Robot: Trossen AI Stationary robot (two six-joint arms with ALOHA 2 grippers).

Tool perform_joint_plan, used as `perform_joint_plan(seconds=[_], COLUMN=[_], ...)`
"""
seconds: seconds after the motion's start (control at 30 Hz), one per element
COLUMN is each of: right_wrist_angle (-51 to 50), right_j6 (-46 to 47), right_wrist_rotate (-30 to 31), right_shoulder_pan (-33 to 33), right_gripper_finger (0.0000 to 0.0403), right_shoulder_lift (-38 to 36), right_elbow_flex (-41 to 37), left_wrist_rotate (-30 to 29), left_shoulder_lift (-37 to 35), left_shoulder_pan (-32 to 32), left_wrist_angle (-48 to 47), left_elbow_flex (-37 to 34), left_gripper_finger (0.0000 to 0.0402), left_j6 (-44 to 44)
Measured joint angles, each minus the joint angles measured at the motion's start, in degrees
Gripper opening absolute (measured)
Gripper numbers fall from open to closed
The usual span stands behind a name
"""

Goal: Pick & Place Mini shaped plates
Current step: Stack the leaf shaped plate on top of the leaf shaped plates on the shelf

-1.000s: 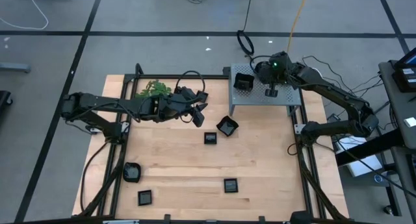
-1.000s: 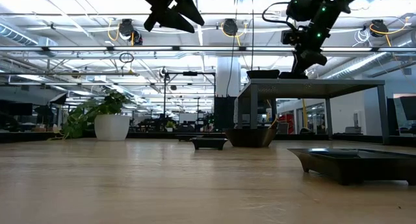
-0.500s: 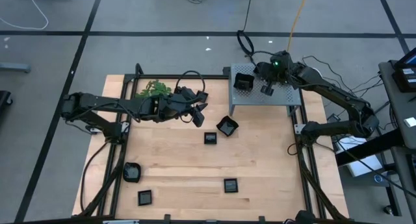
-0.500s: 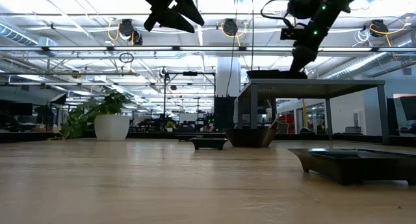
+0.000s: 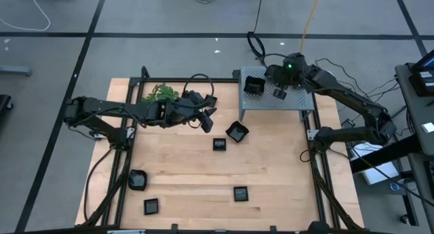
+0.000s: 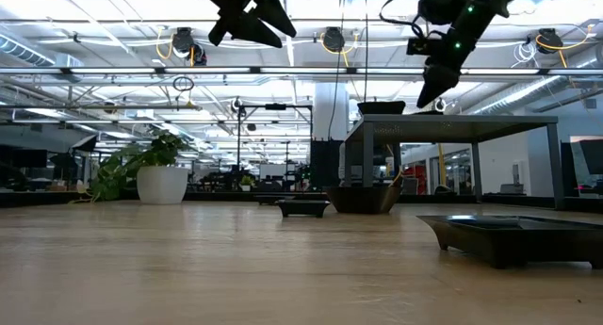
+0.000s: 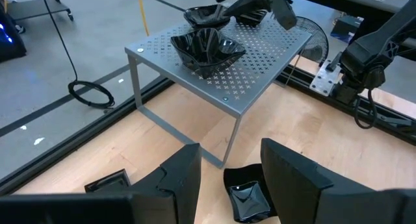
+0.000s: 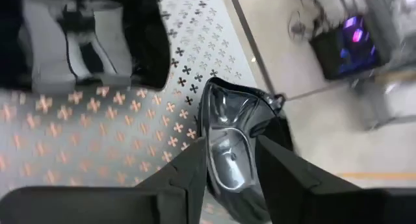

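Mini shaped plates (image 5: 254, 85) sat side by side on the grey perforated box (image 5: 298, 102), and the right gripper (image 5: 279, 92) just beside them had its fingers apart around one tilted plate (image 8: 231, 152), which might slide off the box if it snagged.

A large open robotics lab or industrial hall: the wooden bench (image 5: 271, 166) stands on a grey concrete floor (image 5: 169, 17) crossed by dark tape lines, with loose cables (image 5: 256, 44) trailing over it. The low view shows exposed ceiling trusses (image 6: 113, 71), strip lights, ducting, and a potted plant (image 6: 155, 174) before distant workstations.
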Motion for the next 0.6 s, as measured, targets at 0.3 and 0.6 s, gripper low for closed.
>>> perform_joint_plan(seconds=[0.3, 0.6], right_wrist_angle=[-1.42, -2.07], right_j6=[-13.50, -11.84], right_wrist_rotate=[0.13, 0.16], right_shoulder_pan=[0.00, -0.02], right_gripper_finger=[0.0116, 0.0127], right_shoulder_lift=[-0.03, 3.73], right_elbow_flex=[0.00, -0.04], left_wrist_rotate=[0.02, 0.00], left_shoulder_lift=[0.00, 0.00], left_shoulder_pan=[-0.14, -0.14], left_wrist_angle=[-0.02, -0.02], left_elbow_flex=[0.01, 0.01], left_gripper_finger=[0.0163, 0.0164], left_j6=[0.03, 0.05])
